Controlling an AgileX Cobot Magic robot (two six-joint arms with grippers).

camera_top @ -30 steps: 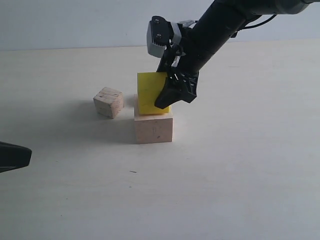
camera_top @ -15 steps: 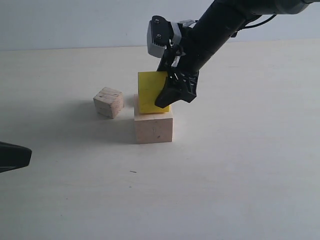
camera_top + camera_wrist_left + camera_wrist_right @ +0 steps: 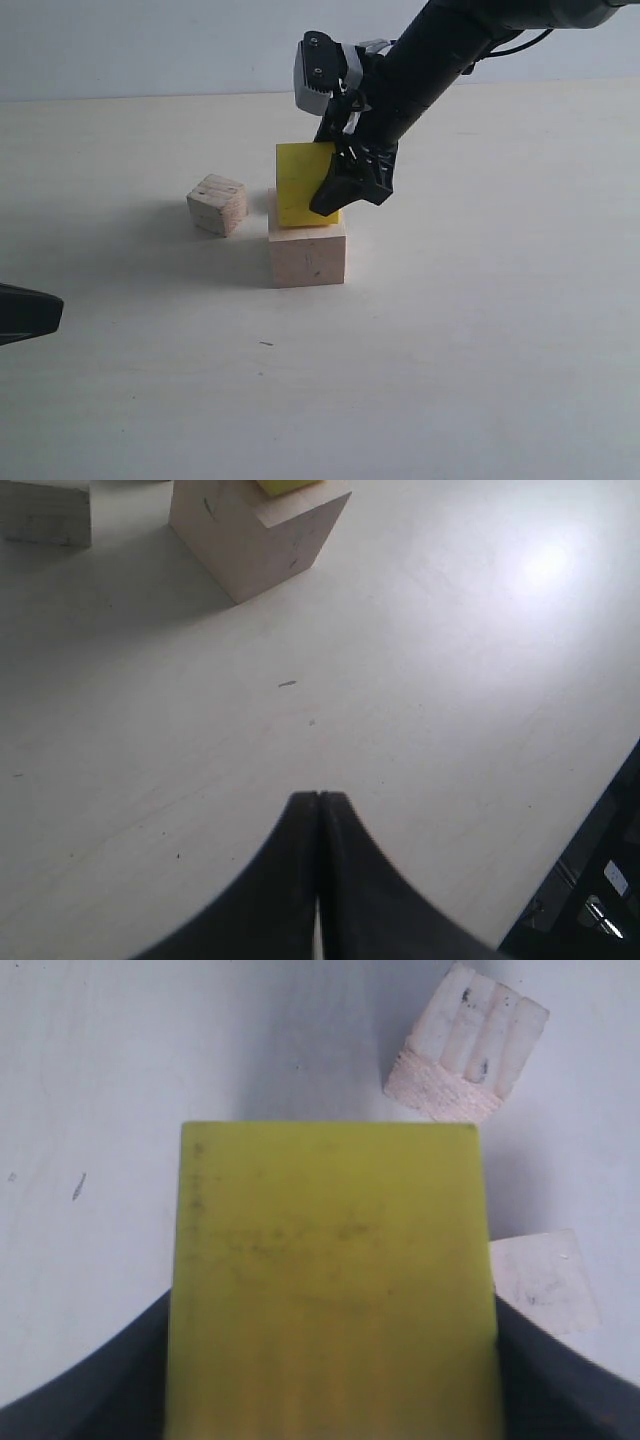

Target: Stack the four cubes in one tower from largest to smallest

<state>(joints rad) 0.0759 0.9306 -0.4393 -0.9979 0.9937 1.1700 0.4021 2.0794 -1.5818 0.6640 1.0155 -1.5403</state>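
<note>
The yellow cube (image 3: 300, 185) is on top of the large pale cube (image 3: 307, 257), slightly toward its left rear edge. My right gripper (image 3: 330, 195) reaches down from the upper right and is shut on the yellow cube, one black finger against each side. In the right wrist view the yellow cube (image 3: 330, 1280) fills the space between the fingers of the right gripper (image 3: 335, 1320), and a small pale cube behind the stack shows to the right. A small raw wooden cube (image 3: 217, 204) stands on the table left of the stack. My left gripper (image 3: 318, 798) is shut and empty, over the table.
The left gripper (image 3: 30, 312) pokes in at the exterior view's left edge, well clear of the stack. The left wrist view shows the pale cube (image 3: 250, 535) and the small cube (image 3: 45, 510) far ahead, with the table edge (image 3: 590, 820) to one side.
</note>
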